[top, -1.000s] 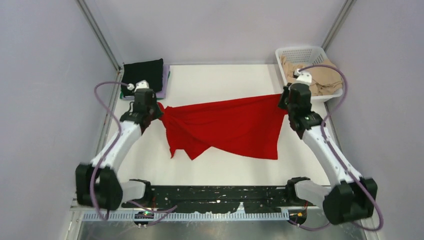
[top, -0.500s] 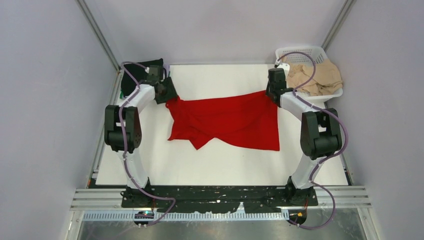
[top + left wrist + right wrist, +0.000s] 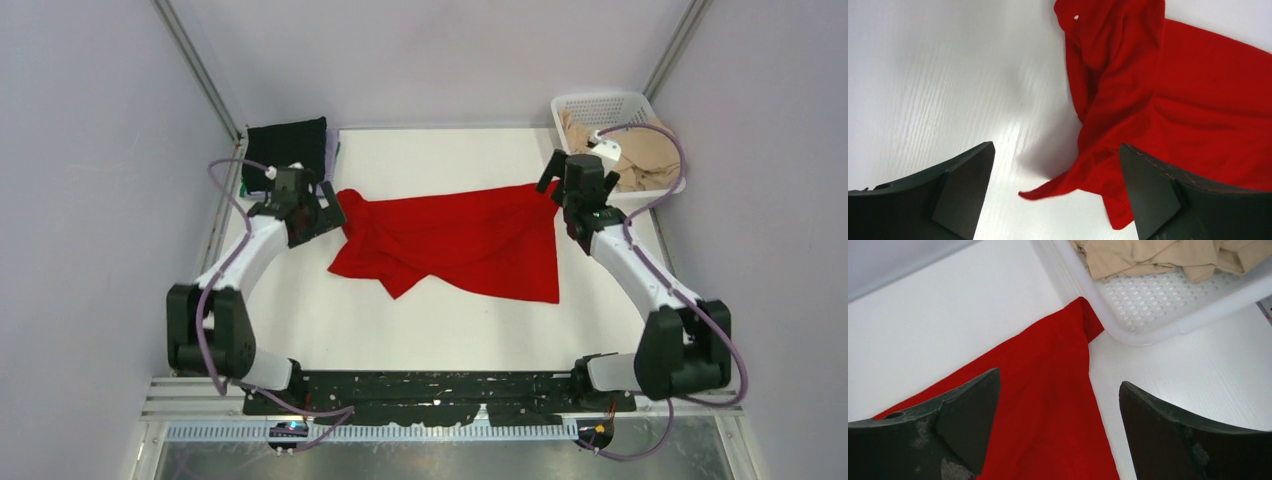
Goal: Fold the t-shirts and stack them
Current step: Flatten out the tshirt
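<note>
While both jaws hang released, the red t-shirt [image 3: 470, 240] lies unfolded on the counter [image 3: 450, 335], beige ones [image 3: 640, 165] waiting in the basket [image 3: 598, 101].

- The left arm [image 3: 232, 272] stretches forward from its base, with the elbow raised high behind the claw and out to the claw's left.
- The left gripper [image 3: 328, 212] tilts downward and turns inward. In the wrist view [image 3: 1055, 155] its jaws stand wide apart.
- The right arm [image 3: 630, 265] stretches forward too, with the elbow high behind its claw and out to the claw's right.
- The right gripper [image 3: 550, 185] tilts downward and turns inward, and its jaws are spread just as wide [image 3: 1058, 385].
</note>
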Robot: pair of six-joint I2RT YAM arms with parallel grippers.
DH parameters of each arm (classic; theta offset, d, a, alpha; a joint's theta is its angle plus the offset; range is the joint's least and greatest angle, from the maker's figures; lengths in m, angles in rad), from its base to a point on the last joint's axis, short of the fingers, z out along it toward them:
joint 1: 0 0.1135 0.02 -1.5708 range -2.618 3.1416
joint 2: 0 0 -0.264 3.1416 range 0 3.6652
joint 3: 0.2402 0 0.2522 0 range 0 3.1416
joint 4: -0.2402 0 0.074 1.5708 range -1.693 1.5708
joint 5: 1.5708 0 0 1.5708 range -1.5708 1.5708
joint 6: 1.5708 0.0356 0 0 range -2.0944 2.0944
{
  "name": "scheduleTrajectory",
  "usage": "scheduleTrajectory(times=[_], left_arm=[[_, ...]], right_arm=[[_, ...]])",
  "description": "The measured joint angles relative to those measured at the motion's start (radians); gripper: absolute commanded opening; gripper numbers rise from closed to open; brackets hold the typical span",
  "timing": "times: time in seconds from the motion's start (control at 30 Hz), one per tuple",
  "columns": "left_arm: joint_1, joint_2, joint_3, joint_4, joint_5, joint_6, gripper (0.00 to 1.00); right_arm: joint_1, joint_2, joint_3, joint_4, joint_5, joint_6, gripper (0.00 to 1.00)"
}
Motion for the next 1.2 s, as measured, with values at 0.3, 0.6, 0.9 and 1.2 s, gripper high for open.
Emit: scheduleTrajectory(times=[0.3,0.6,0.9,1.2], left_arm=[[-0.008,-0.388,-0.533,0.241,0.103,-0.081,1.00],[-0.009,-0.222,-0.583,0.501,0.246,-0.076,1.00],[-0.034,-0.175,-0.580,0.615,0.307,-0.080,0.78],[-0.120,-0.276,-0.594,0.548,0.141,-0.080,0.68]], right_arm=[[-0.035,-0.345,-0.330,0.096,-0.133,0.111,0.96],[-0.039,-0.376,-0.375,0.089,-0.255,0.132,0.97],[-0.039,-0.431,-0.380,0.085,-0.258,0.128,0.98],[-0.039,-0.431,-0.380,0.055,-0.258,0.123,0.99]])
